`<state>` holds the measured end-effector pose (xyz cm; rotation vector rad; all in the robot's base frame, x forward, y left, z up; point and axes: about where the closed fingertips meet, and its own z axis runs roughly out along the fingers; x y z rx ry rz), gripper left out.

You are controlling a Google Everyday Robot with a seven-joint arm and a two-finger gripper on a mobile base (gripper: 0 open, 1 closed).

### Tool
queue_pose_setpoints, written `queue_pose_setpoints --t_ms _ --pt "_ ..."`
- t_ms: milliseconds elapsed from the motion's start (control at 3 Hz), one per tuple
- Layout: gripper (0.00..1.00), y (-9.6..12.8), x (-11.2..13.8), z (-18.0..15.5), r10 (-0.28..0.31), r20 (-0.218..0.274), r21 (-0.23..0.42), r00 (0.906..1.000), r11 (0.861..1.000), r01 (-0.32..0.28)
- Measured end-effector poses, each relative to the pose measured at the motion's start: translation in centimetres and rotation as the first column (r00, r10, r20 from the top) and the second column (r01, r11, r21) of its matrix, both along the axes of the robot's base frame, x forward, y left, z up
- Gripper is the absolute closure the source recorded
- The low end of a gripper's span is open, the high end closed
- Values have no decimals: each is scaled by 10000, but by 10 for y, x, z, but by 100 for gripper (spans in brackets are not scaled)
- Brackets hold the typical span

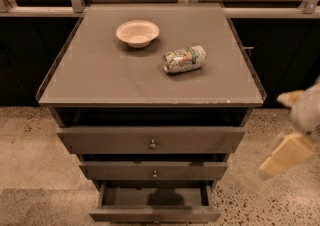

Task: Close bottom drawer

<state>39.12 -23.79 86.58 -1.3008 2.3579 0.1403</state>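
Cabinet fills the middle of the shot, three grey-brown drawers stacked under its top. Bottom drawer sits at the cabinet's foot, pulled out so you can look down into its shadowed inside, small round knob at the front's centre. Middle drawer and top drawer above it stick out a bit too. On the cabinet's top there's a cream bowl toward the back and a crushed drink can lying on its side just right of it. Gripper hangs off the cabinet's right side, clear of it, level with the drawers; it's spread wide open.
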Motion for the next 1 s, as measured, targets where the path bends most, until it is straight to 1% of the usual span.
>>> queue_pose_setpoints --t_ms 333,667,1000 --pt "18 10 -22 -94 -778 -1250 1280 9891 9873 939" --pt "41 11 -36 -118 -768 -1688 1260 9827 9871 988" --pt "64 11 -35 -116 -762 -1657 1253 9832 9873 977"
